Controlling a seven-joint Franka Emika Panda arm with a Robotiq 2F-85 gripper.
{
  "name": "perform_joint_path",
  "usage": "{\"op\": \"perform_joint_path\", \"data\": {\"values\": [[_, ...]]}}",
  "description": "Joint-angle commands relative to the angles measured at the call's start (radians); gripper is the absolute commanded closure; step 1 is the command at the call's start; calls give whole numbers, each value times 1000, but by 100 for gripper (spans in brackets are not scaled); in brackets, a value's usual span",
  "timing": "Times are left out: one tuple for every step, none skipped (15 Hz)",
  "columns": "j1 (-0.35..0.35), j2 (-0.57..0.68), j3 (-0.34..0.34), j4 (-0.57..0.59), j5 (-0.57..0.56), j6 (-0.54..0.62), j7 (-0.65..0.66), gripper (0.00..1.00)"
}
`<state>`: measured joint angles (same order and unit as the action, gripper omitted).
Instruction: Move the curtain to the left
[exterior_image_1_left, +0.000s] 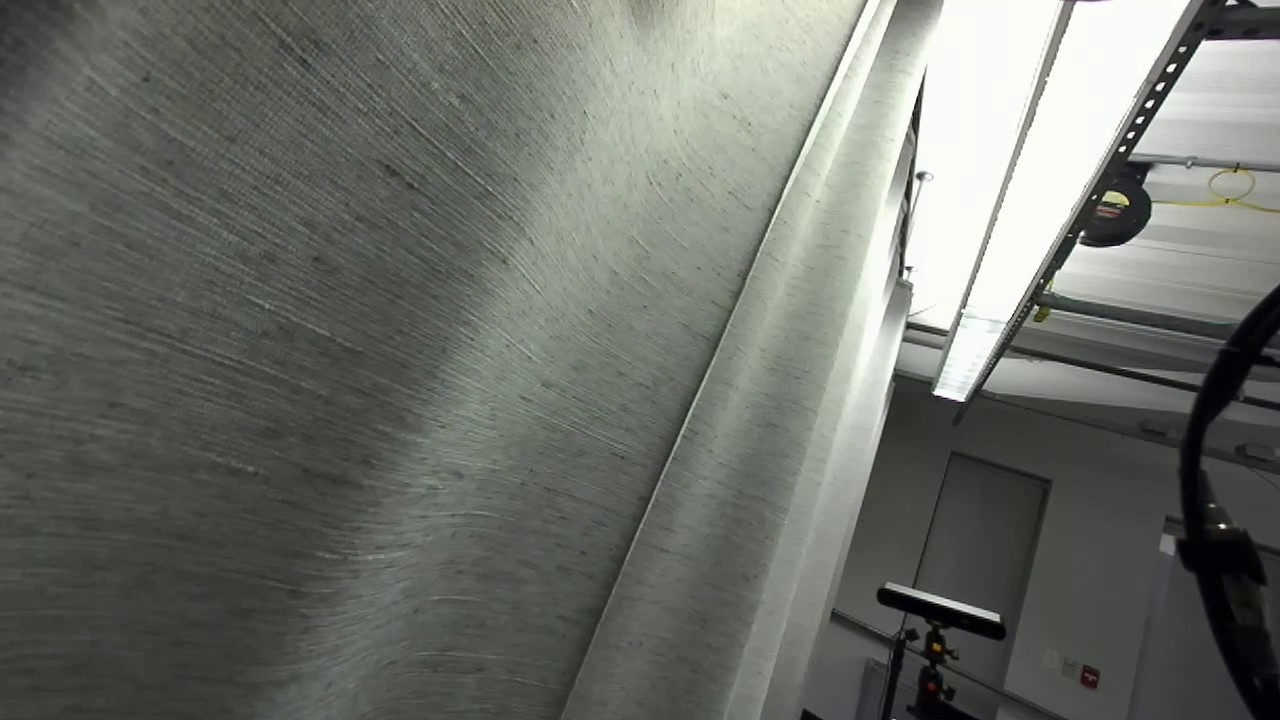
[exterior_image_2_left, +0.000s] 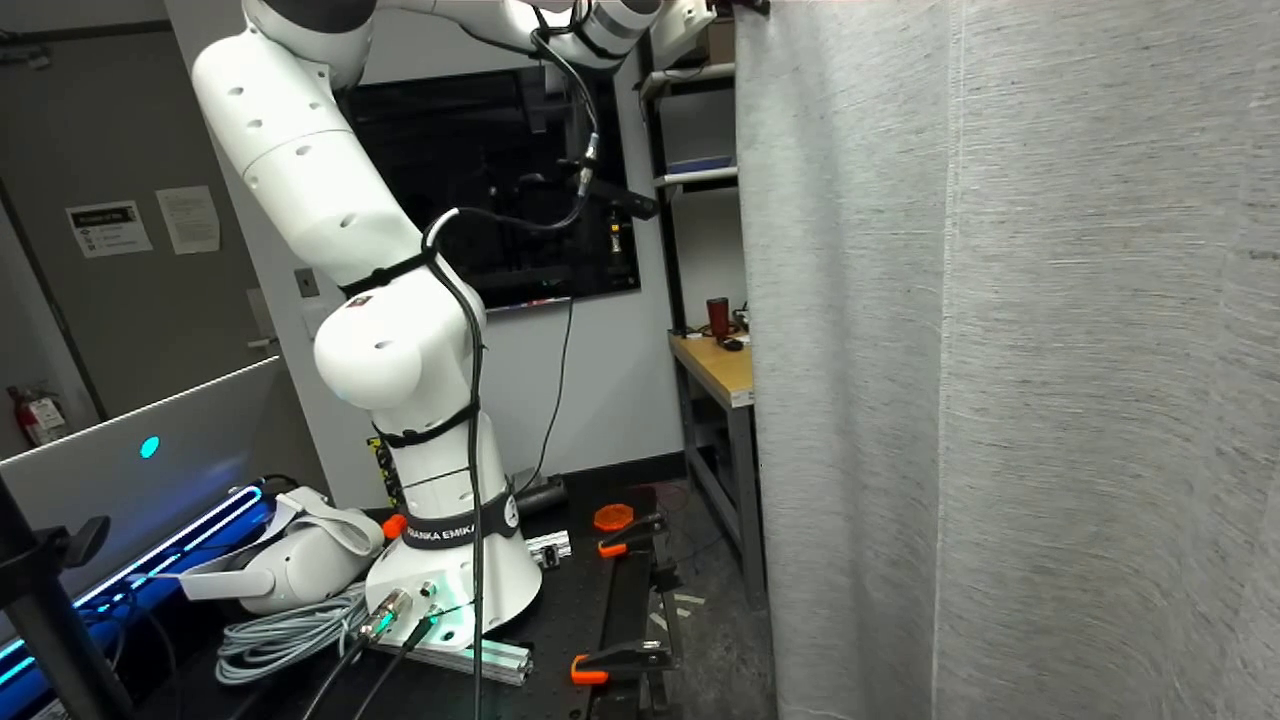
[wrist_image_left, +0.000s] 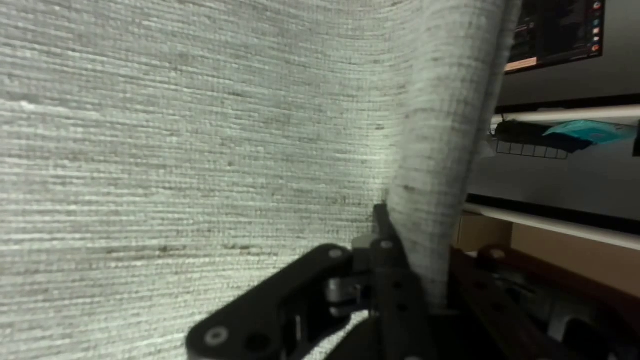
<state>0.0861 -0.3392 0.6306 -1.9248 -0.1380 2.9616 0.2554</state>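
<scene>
Benchtop (exterior_image_2_left: 565, 612), black, perforated. Laid out around the white Franka Emika base (exterior_image_2_left: 450, 572) in an exterior view: 2 o'clock, orange octagonal disc (exterior_image_2_left: 614, 517); 3 and 4 o'clock, orange-tipped black clamps (exterior_image_2_left: 632, 656) at the edge; 6 o'clock, aluminium extrusion (exterior_image_2_left: 500, 662); 8 o'clock, coiled grey cable (exterior_image_2_left: 290, 632); 9 o'clock, white VR headset (exterior_image_2_left: 305, 568).

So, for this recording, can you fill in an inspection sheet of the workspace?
Surface: black tabletop with holes, bearing the white arm on its base.
Job's things: curtain hangs in long folds, visible in all three views.
Clutter: white headset and grey cable coil beside the base; silver laptop by the headset; orange-tipped clamps at the tabletop's edge.
Pincer: fingers either side of a curtain fold; looks shut on the fabric, firmness unclear.
Cables: a black cable runs down along the arm.
Surroundings: dark wall screen, ceiling light, and a bench partly hidden by the curtain, holding a red cup.
</scene>
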Motion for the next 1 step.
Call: {"op": "perform_joint_path", "data": {"values": [[0,0,0,0,0,0,0,96]]}}
